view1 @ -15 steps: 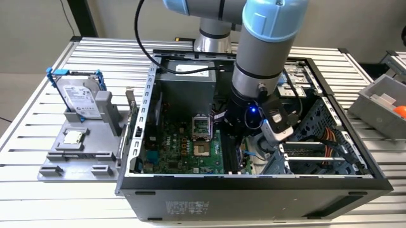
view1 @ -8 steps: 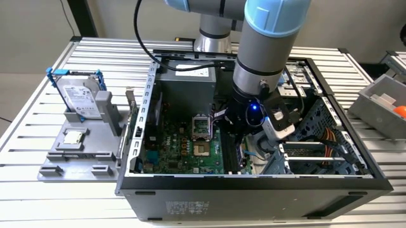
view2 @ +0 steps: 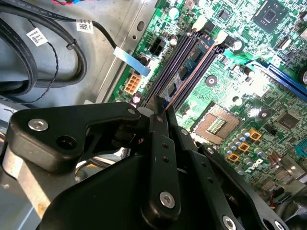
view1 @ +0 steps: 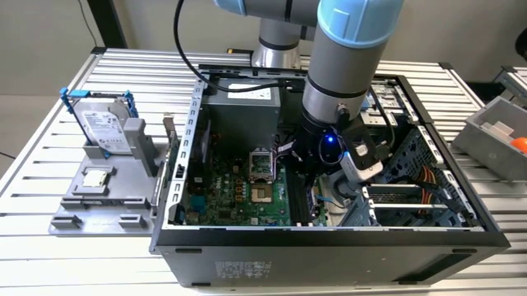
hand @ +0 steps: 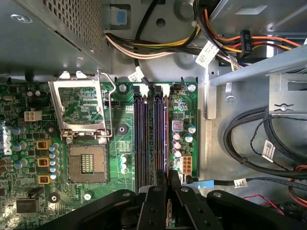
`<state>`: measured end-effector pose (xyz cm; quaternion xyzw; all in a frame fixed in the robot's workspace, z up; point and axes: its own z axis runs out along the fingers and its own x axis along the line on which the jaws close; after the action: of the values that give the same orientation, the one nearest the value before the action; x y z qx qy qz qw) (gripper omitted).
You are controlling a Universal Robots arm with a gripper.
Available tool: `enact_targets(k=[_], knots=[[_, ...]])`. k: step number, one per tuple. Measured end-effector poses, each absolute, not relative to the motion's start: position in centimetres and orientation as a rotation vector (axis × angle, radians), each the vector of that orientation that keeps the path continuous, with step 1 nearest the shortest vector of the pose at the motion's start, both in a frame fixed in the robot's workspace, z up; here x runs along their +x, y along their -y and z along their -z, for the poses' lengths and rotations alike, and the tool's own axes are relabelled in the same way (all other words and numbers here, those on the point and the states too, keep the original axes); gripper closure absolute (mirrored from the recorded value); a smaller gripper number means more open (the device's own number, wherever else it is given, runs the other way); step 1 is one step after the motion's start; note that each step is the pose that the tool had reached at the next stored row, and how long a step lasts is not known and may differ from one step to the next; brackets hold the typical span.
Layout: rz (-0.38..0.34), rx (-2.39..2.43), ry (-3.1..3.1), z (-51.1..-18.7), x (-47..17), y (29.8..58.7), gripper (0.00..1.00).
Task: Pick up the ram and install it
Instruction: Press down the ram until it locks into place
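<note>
Second wrist view puts the black gripper nearest, its matte, bolted fingers pinched together on the near end of the ram. The ram is a thin, long board standing on edge, dark blue-green with small black chips along its face. Its long axis runs away from the fingers, parallel to the slots, and it sits in line with one of them, down among them. How deep it sits cannot be told. White latches mark the slots' far ends.

In the first wrist view the fingers meet over the same bank of long dark slots, and the ram shows edge-on as a narrow strip beside them. An open metal socket frame lies near on the glossy green motherboard, with bundled cables further off.

From the exterior view, the grey and pale blue arm reaches down into the open case, the gripper low over the board. Outside the case, toward the exterior view's left, a silver drive in a blue frame stands on a grey fixture on the ribbed metal table.
</note>
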<state>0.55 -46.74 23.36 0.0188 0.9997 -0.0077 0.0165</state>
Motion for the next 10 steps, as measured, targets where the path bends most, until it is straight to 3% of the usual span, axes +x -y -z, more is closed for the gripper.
enact_targets(k=[10], knots=[[-0.016,0.059,-3.108,-23.13,0.55,46.76,1.0]])
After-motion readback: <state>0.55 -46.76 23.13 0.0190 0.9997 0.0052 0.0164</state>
